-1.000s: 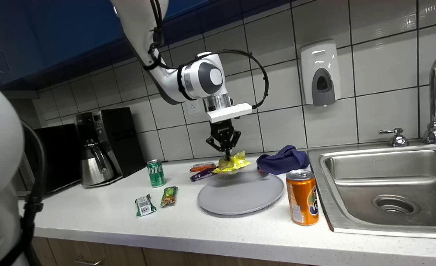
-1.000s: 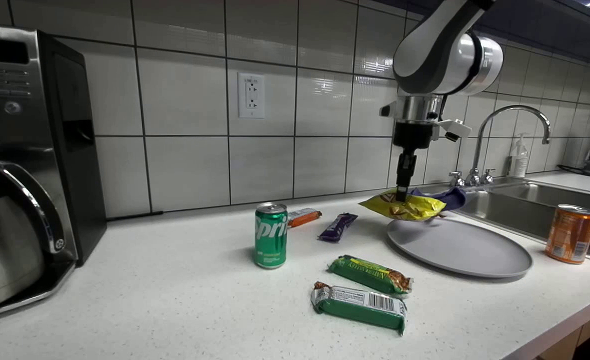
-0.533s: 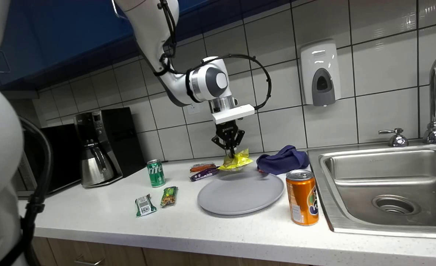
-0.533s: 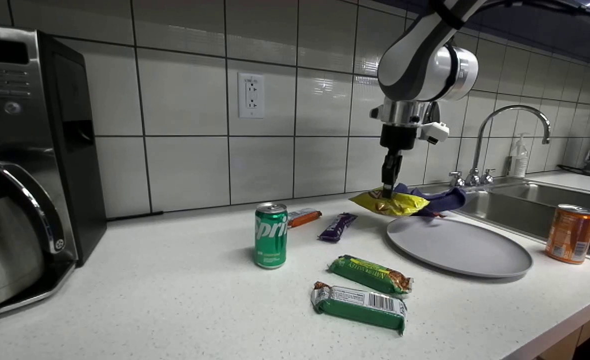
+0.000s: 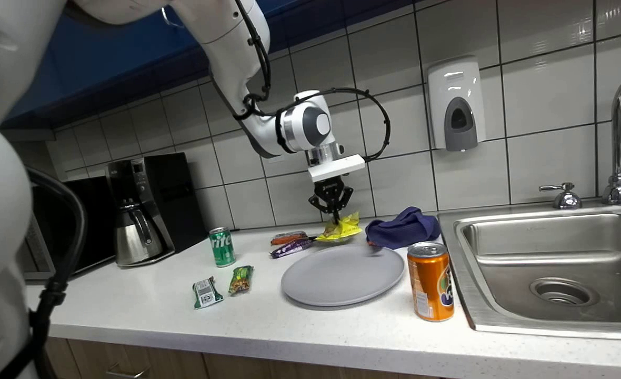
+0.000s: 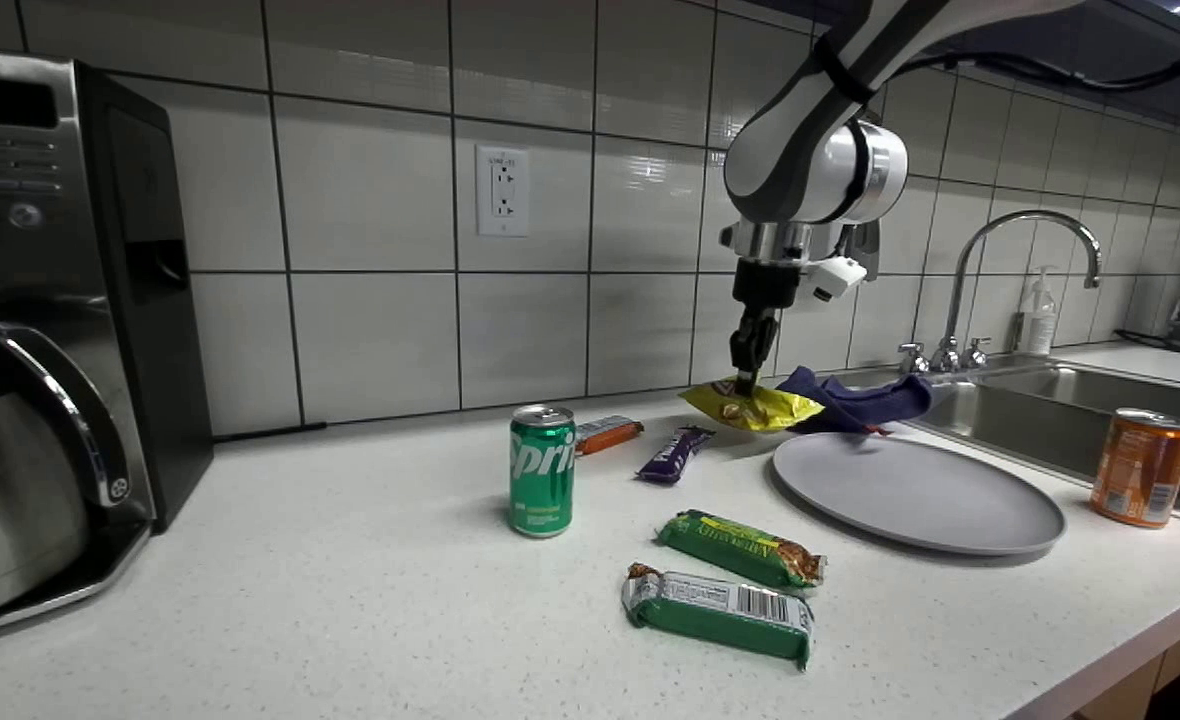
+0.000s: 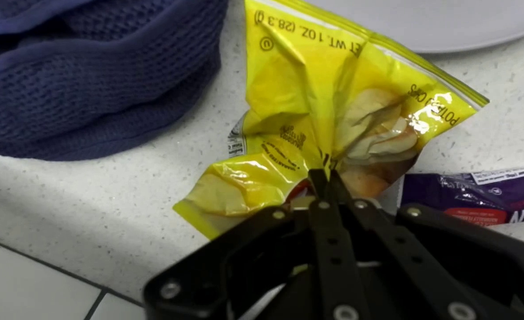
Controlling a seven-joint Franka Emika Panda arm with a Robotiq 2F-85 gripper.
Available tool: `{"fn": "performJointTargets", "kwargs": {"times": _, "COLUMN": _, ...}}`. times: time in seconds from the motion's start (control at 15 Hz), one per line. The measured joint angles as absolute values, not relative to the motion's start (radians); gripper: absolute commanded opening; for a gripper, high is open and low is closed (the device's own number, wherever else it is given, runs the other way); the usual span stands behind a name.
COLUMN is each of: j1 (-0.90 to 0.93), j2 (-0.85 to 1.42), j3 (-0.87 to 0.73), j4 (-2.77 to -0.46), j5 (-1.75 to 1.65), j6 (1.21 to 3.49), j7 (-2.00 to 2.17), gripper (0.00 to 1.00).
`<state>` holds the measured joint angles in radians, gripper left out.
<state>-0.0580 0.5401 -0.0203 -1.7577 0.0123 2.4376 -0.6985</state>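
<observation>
My gripper [image 7: 328, 175] is shut on a yellow potato chip bag [image 7: 288, 98], its fingertips pinching a fold so that creases fan out from them. In an exterior view the bag [image 6: 775, 410] hangs tilted and low behind the round grey plate [image 6: 910, 490]; whether it touches the counter I cannot tell. A purple-wrapped bar [image 7: 448, 195] lies close by the bag in the wrist view, partly hidden by a finger linkage. On the bag's other side is a crumpled blue cloth [image 7: 102, 89]. The bag's underside is hidden.
An orange can [image 5: 430, 281] stands between plate and sink [image 5: 547, 263]. A green can [image 6: 542, 470], an orange-wrapped bar [image 6: 608, 434] and two green-wrapped bars [image 6: 740, 548] are on the counter. The coffee maker [image 5: 155, 205] stands at the far side, and a tiled wall [image 6: 370, 250] rises behind.
Still gripping the bag, my gripper has moved off the plate's back edge toward the wall and sunk a little. The bag now overlaps the plate less. Things on the counter have not moved.
</observation>
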Motion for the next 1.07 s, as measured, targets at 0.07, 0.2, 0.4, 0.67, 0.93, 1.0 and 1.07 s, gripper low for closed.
{"fn": "performJointTargets", "kwargs": {"times": 0.07, "j1": -0.058, "j2": 0.555, "j3": -0.020, "j4": -1.739, "j5": 0.012, "j6": 2.438, "j7": -0.685, "gripper": 0.00}}
{"fn": "performJointTargets", "kwargs": {"times": 0.2, "j1": -0.061, "j2": 0.586, "j3": -0.019, "j4": -1.701, "j5": 0.012, "j6": 2.437, "j7": -0.663, "gripper": 0.00}}
{"fn": "performJointTargets", "kwargs": {"times": 0.4, "j1": -0.068, "j2": 0.625, "j3": -0.013, "j4": -1.657, "j5": 0.012, "j6": 2.437, "j7": -0.636, "gripper": 0.00}}
{"fn": "performJointTargets", "kwargs": {"times": 0.67, "j1": -0.071, "j2": 0.660, "j3": -0.010, "j4": -1.619, "j5": 0.011, "j6": 2.437, "j7": -0.619, "gripper": 0.00}}
{"fn": "performJointTargets", "kwargs": {"times": 0.93, "j1": -0.077, "j2": 0.673, "j3": -0.010, "j4": -1.599, "j5": 0.009, "j6": 2.435, "j7": -0.606, "gripper": 0.40}}
{"fn": "performJointTargets", "kwargs": {"times": 1.0, "j1": -0.078, "j2": 0.674, "j3": -0.010, "j4": -1.597, "j5": 0.009, "j6": 2.435, "j7": -0.604, "gripper": 0.47}}
{"fn": "performJointTargets", "kwargs": {"times": 1.07, "j1": -0.080, "j2": 0.674, "j3": -0.010, "j4": -1.596, "j5": 0.009, "j6": 2.434, "j7": -0.603, "gripper": 0.55}}
